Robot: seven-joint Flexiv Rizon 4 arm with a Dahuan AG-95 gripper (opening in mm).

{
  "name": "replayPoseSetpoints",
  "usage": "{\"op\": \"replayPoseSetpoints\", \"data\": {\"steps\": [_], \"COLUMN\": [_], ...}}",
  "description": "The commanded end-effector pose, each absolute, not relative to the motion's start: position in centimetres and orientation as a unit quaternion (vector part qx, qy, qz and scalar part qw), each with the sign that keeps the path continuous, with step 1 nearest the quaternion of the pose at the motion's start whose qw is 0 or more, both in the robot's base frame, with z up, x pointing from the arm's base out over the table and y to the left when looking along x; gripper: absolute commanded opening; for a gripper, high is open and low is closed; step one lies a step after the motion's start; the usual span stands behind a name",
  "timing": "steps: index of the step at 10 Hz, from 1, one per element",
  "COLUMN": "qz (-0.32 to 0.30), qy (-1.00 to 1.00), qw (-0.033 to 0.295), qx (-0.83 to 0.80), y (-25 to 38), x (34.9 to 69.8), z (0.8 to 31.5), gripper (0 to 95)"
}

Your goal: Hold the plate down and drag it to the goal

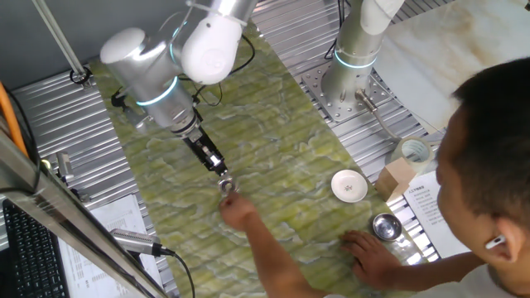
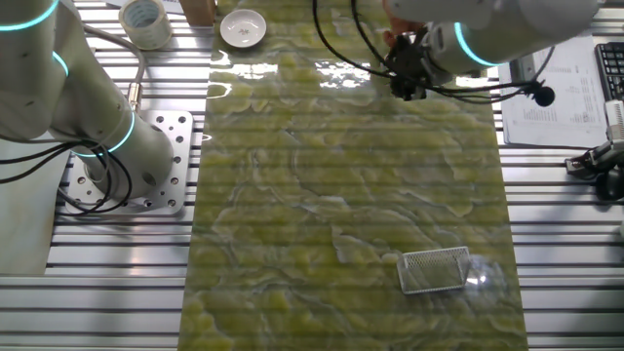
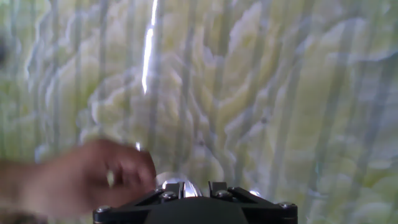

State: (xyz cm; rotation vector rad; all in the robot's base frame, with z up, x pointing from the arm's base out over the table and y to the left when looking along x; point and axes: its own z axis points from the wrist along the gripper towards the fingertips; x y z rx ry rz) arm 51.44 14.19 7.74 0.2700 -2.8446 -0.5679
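The plate [image 1: 228,187] is a small shiny silver dish held up above the green marbled mat, right at my fingertips [image 1: 224,176]. A person's hand [image 1: 240,211] touches it from the near side. In the hand view a shiny sliver of the plate [image 3: 177,182] shows just ahead of my fingers, and the hand [image 3: 81,180] is blurred at the left. My gripper is partly open, tip just above or on the plate; I cannot tell which. The goal [image 2: 434,253], a thin white rectangular frame, lies far down the mat from my gripper [image 2: 405,88] in the other fixed view.
A white round dish [image 1: 349,185] and a steel bowl [image 1: 386,225] sit at the mat's right edge, near the person's other hand [image 1: 373,252]. A tape roll [image 1: 414,151] and a second arm's base [image 1: 352,70] stand beyond. The person's head [image 1: 497,165] fills the right side.
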Motion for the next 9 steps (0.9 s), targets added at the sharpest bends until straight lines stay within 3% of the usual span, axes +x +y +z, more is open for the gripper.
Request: {"op": "replayPoseSetpoints", "data": {"steps": [1, 4, 9], "qz": [-0.2, -0.203, -0.201], "qy": [-0.967, -0.964, -0.964], "qw": [0.117, 0.135, 0.137], "qx": [0.103, 0.106, 0.111], "y": [14.2, 14.5, 14.4], "x": [51.1, 49.9, 49.4], "z": [7.7, 7.5, 7.2], "gripper": [19.0, 19.0, 19.0]}}
